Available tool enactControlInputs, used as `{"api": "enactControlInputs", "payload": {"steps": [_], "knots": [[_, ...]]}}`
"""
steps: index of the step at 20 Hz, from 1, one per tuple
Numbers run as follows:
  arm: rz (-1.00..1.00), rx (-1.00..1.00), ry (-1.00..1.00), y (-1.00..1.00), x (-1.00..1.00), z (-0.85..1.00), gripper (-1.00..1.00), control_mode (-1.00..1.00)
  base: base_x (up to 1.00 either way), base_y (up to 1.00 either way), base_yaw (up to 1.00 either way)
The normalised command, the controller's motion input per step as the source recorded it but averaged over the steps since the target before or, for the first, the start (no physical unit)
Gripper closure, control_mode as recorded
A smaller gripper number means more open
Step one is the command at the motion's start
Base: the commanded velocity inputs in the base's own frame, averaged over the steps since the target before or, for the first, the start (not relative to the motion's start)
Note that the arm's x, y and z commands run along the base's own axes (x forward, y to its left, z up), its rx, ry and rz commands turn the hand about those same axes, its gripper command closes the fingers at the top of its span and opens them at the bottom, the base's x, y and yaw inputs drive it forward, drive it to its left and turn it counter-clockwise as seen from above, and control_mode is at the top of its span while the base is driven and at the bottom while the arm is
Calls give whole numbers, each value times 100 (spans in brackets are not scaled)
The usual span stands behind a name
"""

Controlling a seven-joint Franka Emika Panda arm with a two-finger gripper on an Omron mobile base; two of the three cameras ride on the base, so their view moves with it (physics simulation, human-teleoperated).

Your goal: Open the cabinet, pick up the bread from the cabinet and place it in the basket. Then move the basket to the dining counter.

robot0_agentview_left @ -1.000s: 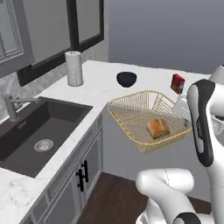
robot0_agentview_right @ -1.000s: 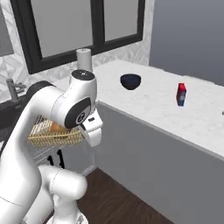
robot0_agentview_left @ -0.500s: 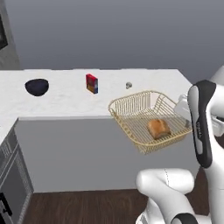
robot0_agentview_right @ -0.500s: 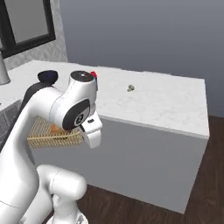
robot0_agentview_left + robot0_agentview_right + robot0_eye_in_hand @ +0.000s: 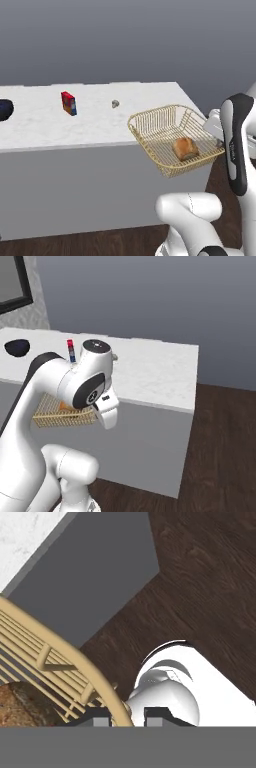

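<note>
The gold wire basket (image 5: 165, 131) hangs in the air just off the near right corner of the dining counter (image 5: 95, 122), level with its top. The bread (image 5: 185, 148) lies on the basket's floor. My gripper (image 5: 127, 716) is shut on the basket's rim (image 5: 107, 692), with the wire clamped between its fingertips; the bread's brown crust (image 5: 17, 704) shows at the lower left of the hand view. In the right base view the basket (image 5: 52, 415) pokes out from behind my arm, in front of the dining counter (image 5: 155, 368). The cabinet is out of view.
A red box (image 5: 68, 103), a small pale lump (image 5: 115, 104) and a dark bowl (image 5: 4, 109) stand on the marble slab. Dark wood floor (image 5: 222, 446) lies beyond the slab's right end. A grey wall rises behind.
The whole scene has slid left as the base moved: sink and worktop are gone, and the slab's right end has come into view. The basket stays in my grip, unmoved against the arm.
</note>
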Motion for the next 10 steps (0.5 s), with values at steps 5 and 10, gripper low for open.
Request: {"api": "enactControlInputs", "payload": {"steps": [5, 10], "knots": [[0, 0, 0, 0, 0, 0, 100, 100, 55, -45, -27], [0, 0, 0, 0, 0, 0, 100, 100, 32, -5, -7]]}}
